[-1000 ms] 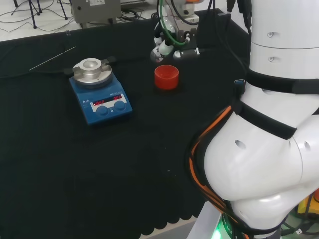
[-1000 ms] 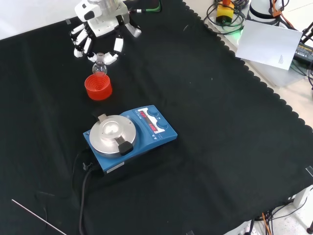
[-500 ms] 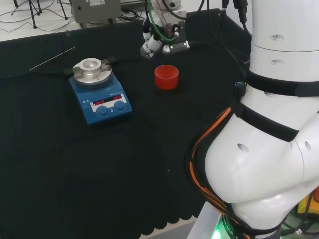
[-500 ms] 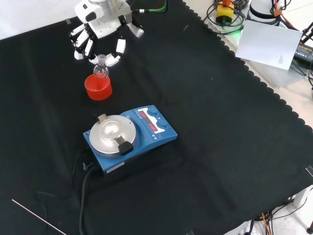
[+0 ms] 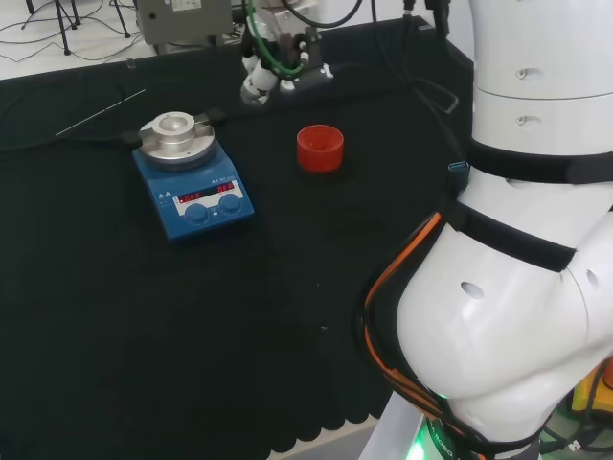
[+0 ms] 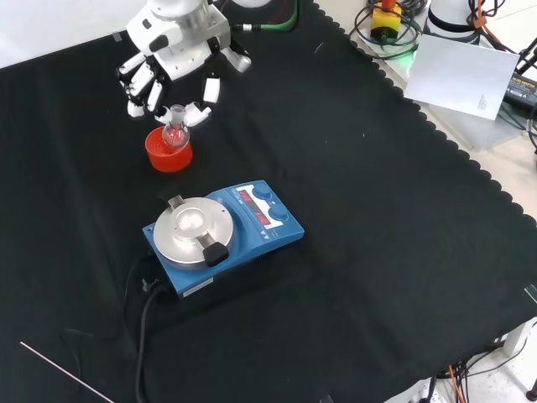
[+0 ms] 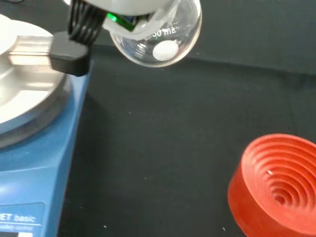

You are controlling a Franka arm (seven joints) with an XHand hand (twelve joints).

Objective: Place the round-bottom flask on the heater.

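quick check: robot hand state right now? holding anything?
Robot hand: shut on the round-bottom flask, held in the air by its neck, off the red stand, not yet on the heater.

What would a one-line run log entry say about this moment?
hand: shut on round-bottom flask | flask: in the air, off the red stand | heater: top plate bare | step: carrying flask to heater

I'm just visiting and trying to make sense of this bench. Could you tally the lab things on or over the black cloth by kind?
Round-bottom flask, held up in the hand: 1
Blue heater with a metal top plate: 1
Red ribbed stand: 1
Thin rod lying on the cloth: 1
Total: 4
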